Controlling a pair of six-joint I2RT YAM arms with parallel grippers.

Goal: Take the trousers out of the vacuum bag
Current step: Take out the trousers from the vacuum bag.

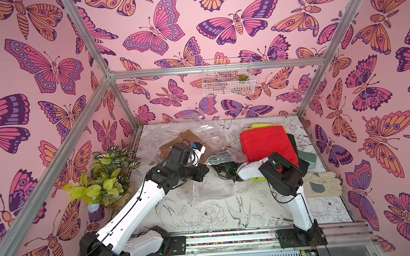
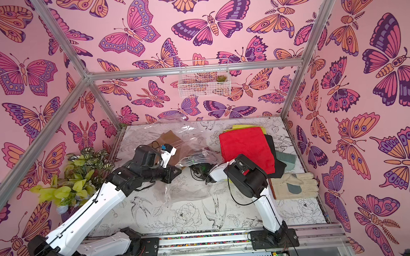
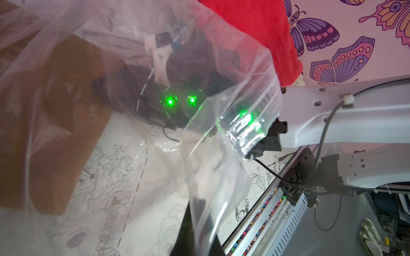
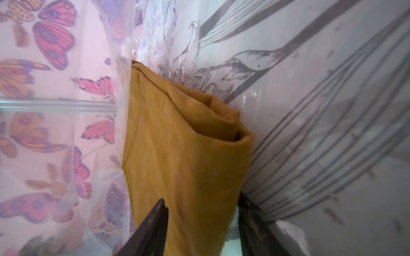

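The clear crinkly vacuum bag (image 1: 200,133) (image 2: 190,194) lies across the table's middle. Mustard brown trousers (image 1: 176,142) (image 4: 188,155) (image 3: 55,110) sit folded inside it. My right gripper (image 4: 203,210) (image 1: 216,161) reaches in through the bag's mouth, open, its fingers (image 4: 159,212) on either side of the brown fold. My left gripper (image 3: 197,221) (image 1: 201,169) is shut on the bag's edge film (image 3: 213,188), lifting it. Outside the bag, at the right, red trousers (image 1: 265,142) top a pile over yellow (image 1: 259,125), black (image 1: 294,143) and teal (image 1: 309,156) ones.
Pale work gloves (image 1: 322,183) lie at the right edge near my right arm. A leafy plant (image 1: 105,177) stands at the left edge. A white wire basket (image 1: 227,76) hangs on the back wall. The arms' base rail (image 1: 229,238) runs along the front.
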